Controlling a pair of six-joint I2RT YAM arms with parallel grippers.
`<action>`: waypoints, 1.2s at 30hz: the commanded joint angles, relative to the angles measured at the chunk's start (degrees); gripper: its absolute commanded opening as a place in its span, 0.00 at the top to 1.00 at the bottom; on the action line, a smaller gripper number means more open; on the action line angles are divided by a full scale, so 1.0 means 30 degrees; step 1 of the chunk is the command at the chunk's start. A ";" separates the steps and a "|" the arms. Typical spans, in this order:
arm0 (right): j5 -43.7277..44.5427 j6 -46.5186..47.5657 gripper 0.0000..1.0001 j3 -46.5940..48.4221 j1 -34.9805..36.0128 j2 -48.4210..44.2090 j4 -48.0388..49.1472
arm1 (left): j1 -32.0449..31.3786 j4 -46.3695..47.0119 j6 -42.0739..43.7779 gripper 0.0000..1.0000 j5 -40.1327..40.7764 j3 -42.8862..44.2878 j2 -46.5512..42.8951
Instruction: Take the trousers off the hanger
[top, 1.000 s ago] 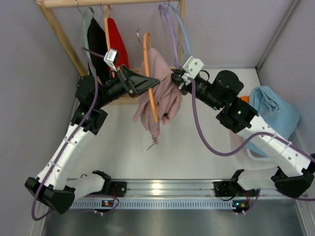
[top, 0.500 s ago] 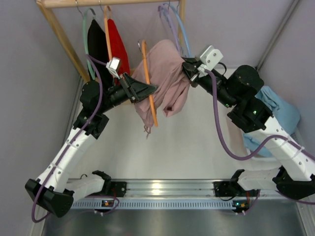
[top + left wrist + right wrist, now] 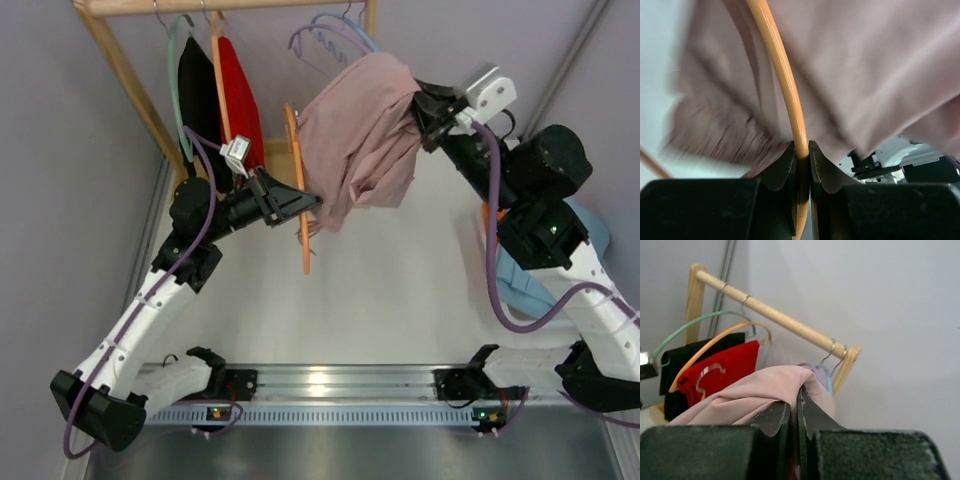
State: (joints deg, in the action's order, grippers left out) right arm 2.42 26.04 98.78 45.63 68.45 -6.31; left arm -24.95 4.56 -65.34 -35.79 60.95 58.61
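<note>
The dusty-pink trousers (image 3: 360, 130) hang in a bunch, lifted high to the right of the orange hanger (image 3: 298, 190). My left gripper (image 3: 312, 200) is shut on the hanger's orange bar (image 3: 790, 95), with pink cloth (image 3: 865, 75) draped just past it. My right gripper (image 3: 418, 105) is shut on a fold of the trousers (image 3: 775, 390) and holds them up near the rail. A lower part of the cloth still lies against the hanger.
A wooden rail (image 3: 230, 6) at the back carries a pale green hanger with a black garment (image 3: 196, 85), a red garment (image 3: 240, 95), and lilac and blue hangers (image 3: 335, 35). A light blue cloth (image 3: 520, 275) lies at the right.
My right gripper has pulled the trousers up and to the right, away from the hanger. My left gripper with the hanger has moved slightly down and tilted.
</note>
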 commanded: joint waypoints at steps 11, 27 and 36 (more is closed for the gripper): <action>0.2005 -0.0479 1.00 0.0360 -0.4893 -0.4209 0.5440 | 0.0026 -0.1021 0.1771 1.00 -0.0316 -0.1625 -0.0699; 1.0467 0.4609 1.00 -0.3715 -1.0198 -0.8924 0.2689 | -0.0238 -0.1021 0.1946 1.00 -0.1282 -0.1011 -0.0786; 1.3256 0.8281 1.00 -0.8199 -1.1955 -1.0626 0.1406 | -0.0326 -0.1021 0.1771 1.00 -0.1399 -0.0629 -0.0786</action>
State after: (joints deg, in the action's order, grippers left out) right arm 38.61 45.89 75.09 11.53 37.87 -1.85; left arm -25.63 -2.24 -61.25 -38.76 55.53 57.95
